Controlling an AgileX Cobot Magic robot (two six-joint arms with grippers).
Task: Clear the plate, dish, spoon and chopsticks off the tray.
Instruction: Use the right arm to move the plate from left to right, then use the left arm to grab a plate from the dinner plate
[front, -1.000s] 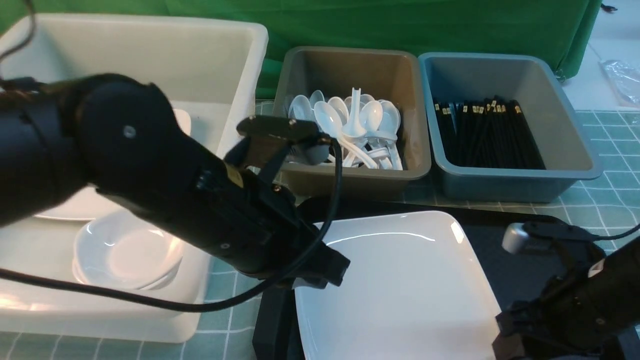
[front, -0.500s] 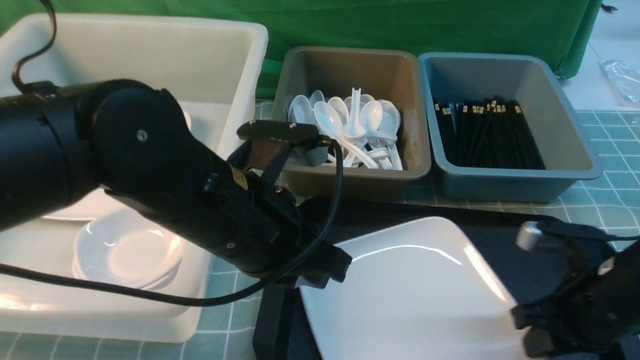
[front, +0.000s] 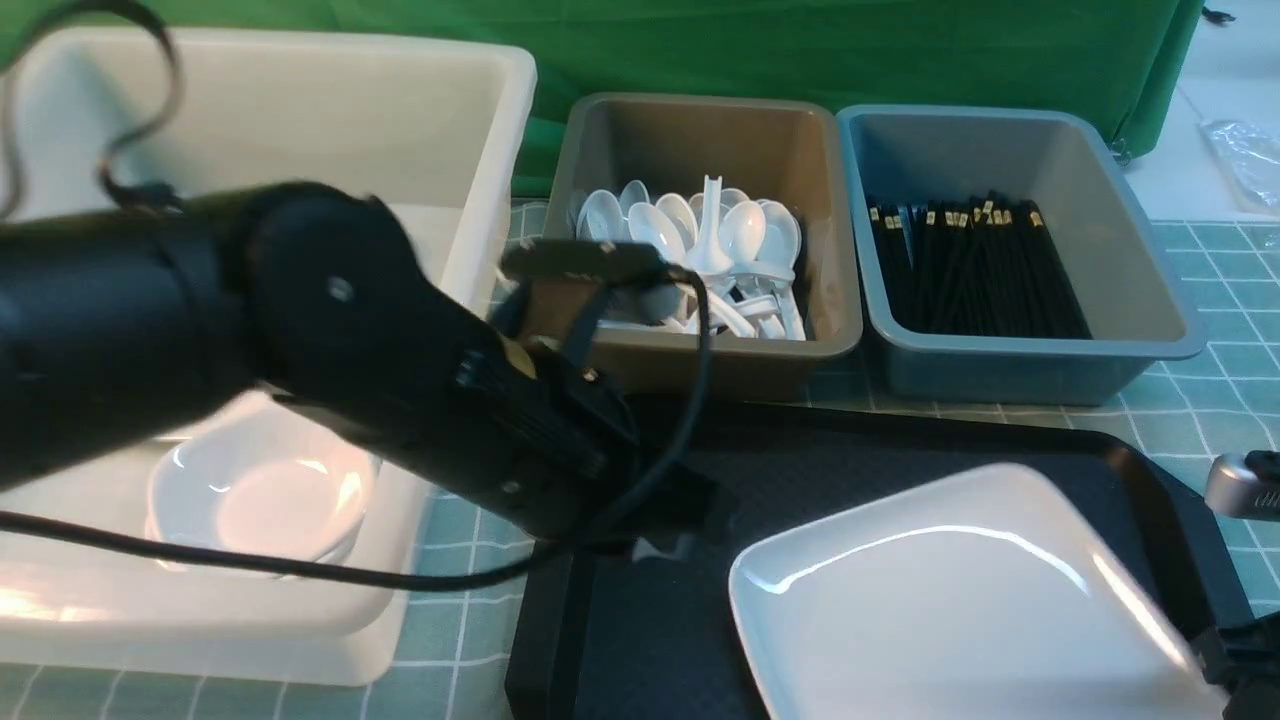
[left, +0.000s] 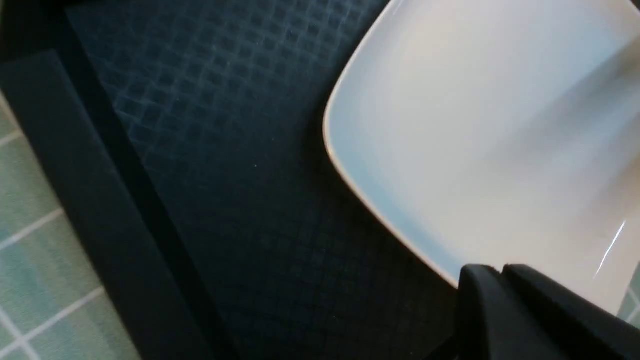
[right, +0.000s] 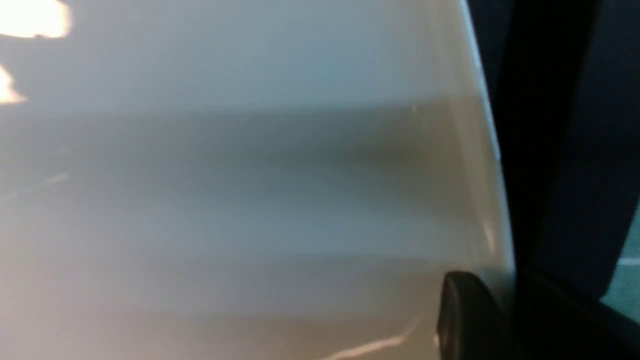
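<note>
The white square plate (front: 950, 610) lies tilted over the near right part of the black tray (front: 800, 470). My right gripper (front: 1238, 655) sits at the plate's right rim, mostly cut off by the picture's edge. In the right wrist view one finger (right: 465, 315) lies on top of the plate (right: 250, 175) by its rim; the gripper is partly open. My left gripper (left: 502, 270) is shut and empty, above the tray (left: 225, 175) just beside the plate's (left: 475, 125) left edge. No dish, spoon or chopsticks show on the tray.
A large white tub (front: 480, 120) at the left holds stacked small white bowls (front: 260, 495). Behind the tray stand a brown tub (front: 790, 130) heaped with white cutlery and a blue tub (front: 1100, 150) of black sticks. My left arm (front: 300, 330) reaches across in front of the white tub.
The plate has slid right and nearer across the tray, tilting, together with my right gripper. The left gripper, earlier at the plate's left edge, now stands apart from it.
</note>
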